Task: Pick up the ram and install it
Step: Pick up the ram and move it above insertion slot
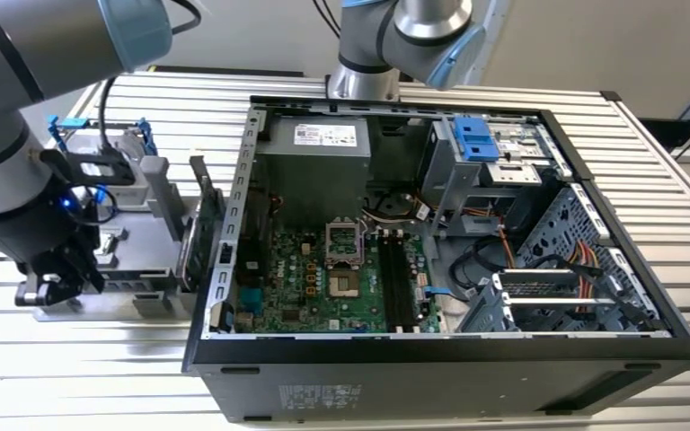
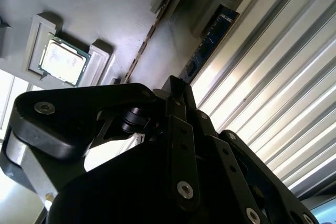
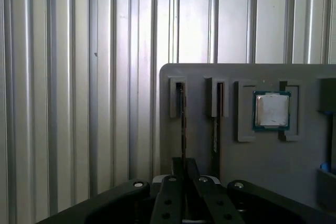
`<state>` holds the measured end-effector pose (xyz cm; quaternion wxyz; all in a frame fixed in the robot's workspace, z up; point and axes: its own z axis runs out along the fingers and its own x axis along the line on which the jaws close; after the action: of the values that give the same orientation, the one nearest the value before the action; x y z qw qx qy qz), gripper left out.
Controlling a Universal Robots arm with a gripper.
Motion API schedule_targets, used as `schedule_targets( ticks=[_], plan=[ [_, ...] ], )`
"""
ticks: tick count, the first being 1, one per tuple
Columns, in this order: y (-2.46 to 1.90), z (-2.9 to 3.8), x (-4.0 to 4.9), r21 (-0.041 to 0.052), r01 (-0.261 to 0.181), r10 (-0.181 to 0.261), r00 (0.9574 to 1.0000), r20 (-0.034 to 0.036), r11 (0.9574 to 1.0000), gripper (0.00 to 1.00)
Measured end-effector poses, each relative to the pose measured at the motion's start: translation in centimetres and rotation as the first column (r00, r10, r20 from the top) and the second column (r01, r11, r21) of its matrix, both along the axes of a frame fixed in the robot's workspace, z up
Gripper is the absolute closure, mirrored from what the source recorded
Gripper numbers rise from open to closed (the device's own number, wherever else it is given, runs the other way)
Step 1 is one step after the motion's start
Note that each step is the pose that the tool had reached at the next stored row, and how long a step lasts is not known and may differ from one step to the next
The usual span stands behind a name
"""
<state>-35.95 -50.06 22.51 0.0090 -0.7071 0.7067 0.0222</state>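
**A:** What do we have in the exterior view?

**B:** We see the arm (image 1: 10, 180) at the exterior view's left. Its gripper (image 1: 57, 274) hangs low over the grey holder tray (image 1: 105, 310). That tray lies on the slatted table (image 1: 82, 377), just beside the open computer case (image 1: 441, 377). The motherboard (image 1: 321, 278) lies flat inside the case, well apart from the gripper.

**A:** And in the first wrist view?

**B:** There we find the ram (image 3: 182, 119). It stands on edge in the slot of the holder tray (image 3: 252, 182) nearest the tray's edge, outside the case. A second stick (image 3: 215, 124) stands in the next slot, and the processor chip (image 3: 271, 110) lies in its own pocket beyond that. The slatted table (image 3: 68, 77) runs alongside the tray.

**A:** How is the gripper placed there?

**B:** The gripper (image 3: 185, 165) is in line with the ram, right at the board's near end. We cannot tell whether it is apart or clamped on the ram.

**A:** Does the second wrist view settle it?

**B:** No. We look past the gripper (image 2: 177, 85) along the ram (image 2: 157, 22), which runs straight away from it. The second stick (image 2: 210, 40) lies between the ram and the processor chip. The processor chip (image 2: 62, 62) lies on the second stick's other side, in the holder tray (image 2: 105, 3). The grip remains something we cannot tell.
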Motion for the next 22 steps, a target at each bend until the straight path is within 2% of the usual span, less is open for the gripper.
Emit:
schedule_targets(
  ticks=[22],
  plan=[
    [0.00,1.23,0.00,0.0000,0.000,0.000,1.0000,0.0000,1.0000,1.00]
  ],
)
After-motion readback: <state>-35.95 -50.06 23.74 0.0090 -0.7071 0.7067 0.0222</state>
